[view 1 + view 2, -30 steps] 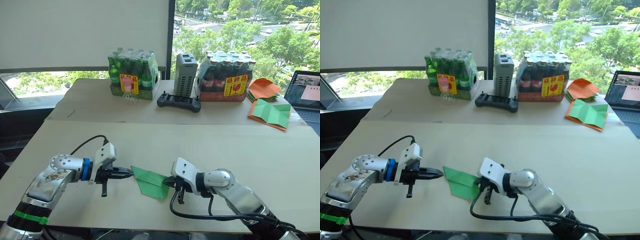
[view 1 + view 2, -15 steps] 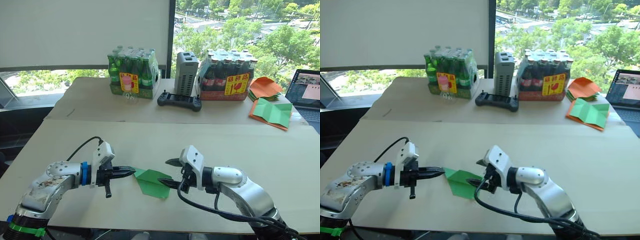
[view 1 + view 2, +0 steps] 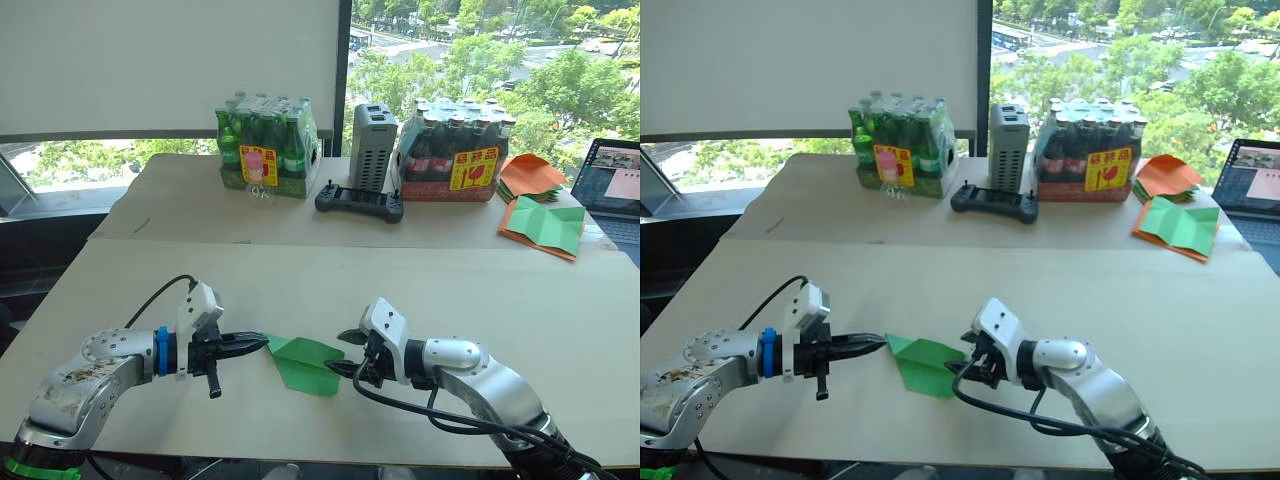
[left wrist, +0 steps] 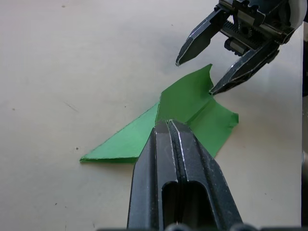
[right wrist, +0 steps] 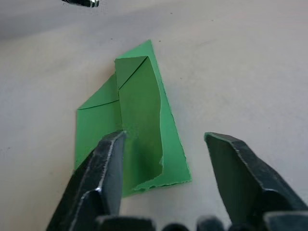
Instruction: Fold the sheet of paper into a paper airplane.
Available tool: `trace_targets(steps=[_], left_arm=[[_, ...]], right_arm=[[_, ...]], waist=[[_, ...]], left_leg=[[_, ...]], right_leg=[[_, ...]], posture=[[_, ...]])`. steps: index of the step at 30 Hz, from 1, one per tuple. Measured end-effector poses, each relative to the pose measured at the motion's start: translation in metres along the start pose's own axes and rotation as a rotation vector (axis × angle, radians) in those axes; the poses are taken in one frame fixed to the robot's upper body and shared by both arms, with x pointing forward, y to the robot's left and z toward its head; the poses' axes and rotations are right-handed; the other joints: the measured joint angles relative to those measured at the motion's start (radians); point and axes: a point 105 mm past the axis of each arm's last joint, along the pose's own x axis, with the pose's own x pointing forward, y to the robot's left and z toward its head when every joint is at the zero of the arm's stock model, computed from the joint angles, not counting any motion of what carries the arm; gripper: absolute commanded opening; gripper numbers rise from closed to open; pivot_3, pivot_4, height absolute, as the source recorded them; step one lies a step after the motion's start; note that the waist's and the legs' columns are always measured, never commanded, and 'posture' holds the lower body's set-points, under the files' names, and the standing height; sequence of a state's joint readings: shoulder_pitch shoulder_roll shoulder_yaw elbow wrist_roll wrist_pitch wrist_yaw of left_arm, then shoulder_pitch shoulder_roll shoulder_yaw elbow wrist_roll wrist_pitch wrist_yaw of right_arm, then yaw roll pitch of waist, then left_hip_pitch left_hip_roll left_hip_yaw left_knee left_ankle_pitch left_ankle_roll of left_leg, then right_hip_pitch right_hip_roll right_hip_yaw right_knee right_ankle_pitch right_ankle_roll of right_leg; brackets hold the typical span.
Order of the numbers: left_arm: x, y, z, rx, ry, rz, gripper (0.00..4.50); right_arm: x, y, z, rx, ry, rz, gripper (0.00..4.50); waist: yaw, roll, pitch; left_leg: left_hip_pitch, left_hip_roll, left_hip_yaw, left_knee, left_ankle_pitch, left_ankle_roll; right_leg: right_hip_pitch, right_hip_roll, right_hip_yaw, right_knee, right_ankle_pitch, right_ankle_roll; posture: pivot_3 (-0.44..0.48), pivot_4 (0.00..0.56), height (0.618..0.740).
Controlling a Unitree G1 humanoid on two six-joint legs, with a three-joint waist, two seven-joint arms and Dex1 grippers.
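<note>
- Bright green, the sheet of paper (image 3: 305, 362) lies on the pale counter (image 3: 480, 300) between the two arms, folded to a narrow wedge with one flap standing up along its middle crease.
- The left tool (image 3: 262, 342) comes in from the robot's left, its two black fingers pressed together at the pointed end of the sheet of paper; in the left wrist view the tips meet right at the raised fold (whether paper is actually pinched between them cannot be told).
- The right tool (image 3: 347, 352) sits at the opposite, wider end with its jaws spread wide apart, one finger (image 5: 103, 175) over the green surface and the other over bare counter just beside the paper's ragged edge.
- The left wrist view shows that same open tool, with one fingertip touching or nearly touching the edge of the upright flap and the other held clear above it.
- Farther back, on a second counter, stand a pack of green bottles (image 3: 265, 148), a grey box (image 3: 372, 147), a black controller (image 3: 359, 203) and a pack of dark bottles (image 3: 452, 150).
- Orange sheets (image 3: 528, 177) with a green sheet (image 3: 546, 225) lie to the right, beside a laptop (image 3: 612, 190).
</note>
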State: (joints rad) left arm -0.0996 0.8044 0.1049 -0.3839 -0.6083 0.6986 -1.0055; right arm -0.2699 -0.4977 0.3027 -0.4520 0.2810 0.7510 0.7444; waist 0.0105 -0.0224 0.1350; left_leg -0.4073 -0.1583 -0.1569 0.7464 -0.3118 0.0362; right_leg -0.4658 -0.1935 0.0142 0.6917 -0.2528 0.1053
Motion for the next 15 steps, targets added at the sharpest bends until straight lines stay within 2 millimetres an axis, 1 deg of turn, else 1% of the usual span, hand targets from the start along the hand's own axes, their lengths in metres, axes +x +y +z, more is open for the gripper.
trace_targets(steps=[5,12,15], left_arm=[[0.0000,0.0000,0.0000,0.000,0.000,0.000,0.00],[0.0000,-0.0004,0.0001,0.001,-0.001,-0.003,0.00],[-0.0001,-0.0007,0.0003,0.002,-0.002,-0.007,0.00]], right_arm=[[0.0003,0.0018,-0.0002,0.004,-0.001,0.015,0.06],[0.0012,0.0048,-0.0015,0.007,0.002,0.034,0.02],[0.0011,0.0047,0.0037,-0.020,-0.028,0.032,0.02]], waist=[[0.000,0.000,0.000],[0.000,0.000,0.000],[0.000,0.000,0.000]], left_leg=[[0.000,0.000,0.000,0.000,0.000,0.000],[0.000,0.000,0.000,0.000,0.000,0.000],[0.000,0.000,0.000,0.000,0.000,0.000]], right_leg=[[0.000,0.000,0.000,0.000,0.000,0.000],[0.000,0.000,0.000,0.000,0.000,0.000],[0.000,0.000,0.000,0.000,0.000,0.000]], posture=[[0.000,0.150,0.675],[0.000,0.150,0.675],[0.000,0.150,0.675]])
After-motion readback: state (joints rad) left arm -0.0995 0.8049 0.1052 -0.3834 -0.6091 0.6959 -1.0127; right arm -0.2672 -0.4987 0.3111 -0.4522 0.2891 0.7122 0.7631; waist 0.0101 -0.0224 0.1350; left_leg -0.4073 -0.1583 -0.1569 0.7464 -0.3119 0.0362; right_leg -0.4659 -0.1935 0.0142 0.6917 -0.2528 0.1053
